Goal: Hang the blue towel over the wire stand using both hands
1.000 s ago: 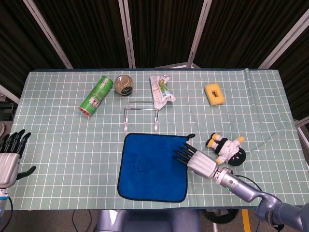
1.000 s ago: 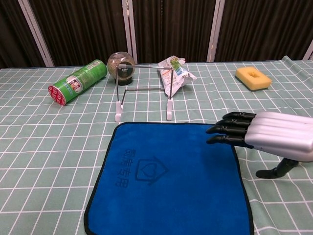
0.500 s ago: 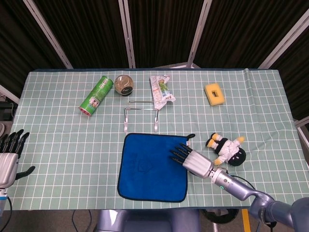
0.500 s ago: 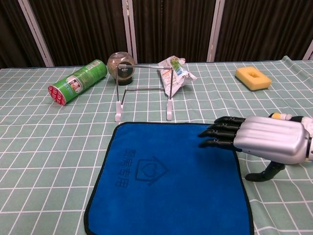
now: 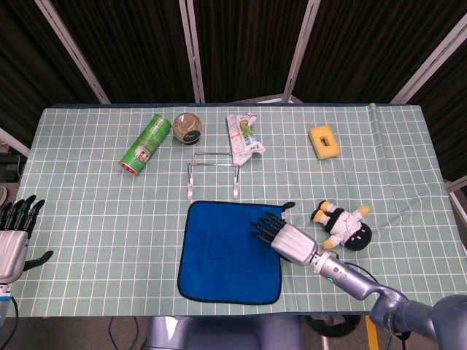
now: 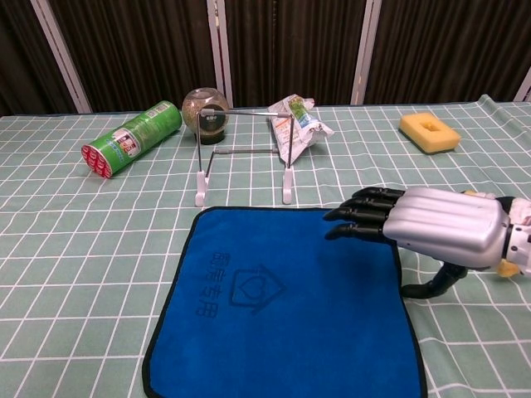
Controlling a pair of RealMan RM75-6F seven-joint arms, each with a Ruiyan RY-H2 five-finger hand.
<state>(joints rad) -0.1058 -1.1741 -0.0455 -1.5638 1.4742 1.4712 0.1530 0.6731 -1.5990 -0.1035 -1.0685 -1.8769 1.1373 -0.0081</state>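
Note:
The blue towel (image 5: pixel 230 249) (image 6: pixel 282 303) lies flat on the table's near side, just in front of the wire stand (image 5: pixel 212 173) (image 6: pixel 243 170). My right hand (image 5: pixel 280 237) (image 6: pixel 415 228) hovers palm down over the towel's right edge, fingers stretched out toward the left and holding nothing. Its thumb hangs below, beside the towel's edge. My left hand (image 5: pixel 14 237) shows only in the head view, at the far left edge off the towel, with fingers spread and empty.
Behind the stand lie a green can (image 5: pixel 145 144) (image 6: pixel 131 138), a round jar (image 5: pixel 187 128) (image 6: pixel 205 114) and a crinkled snack bag (image 5: pixel 244 137) (image 6: pixel 295 128). A yellow sponge (image 5: pixel 325 141) (image 6: pixel 429 133) sits back right. A plush toy (image 5: pixel 344 224) lies right of my right hand.
My right hand has slid further left over the towel's right part, staying flat and empty. The left hand and the towel have not moved.

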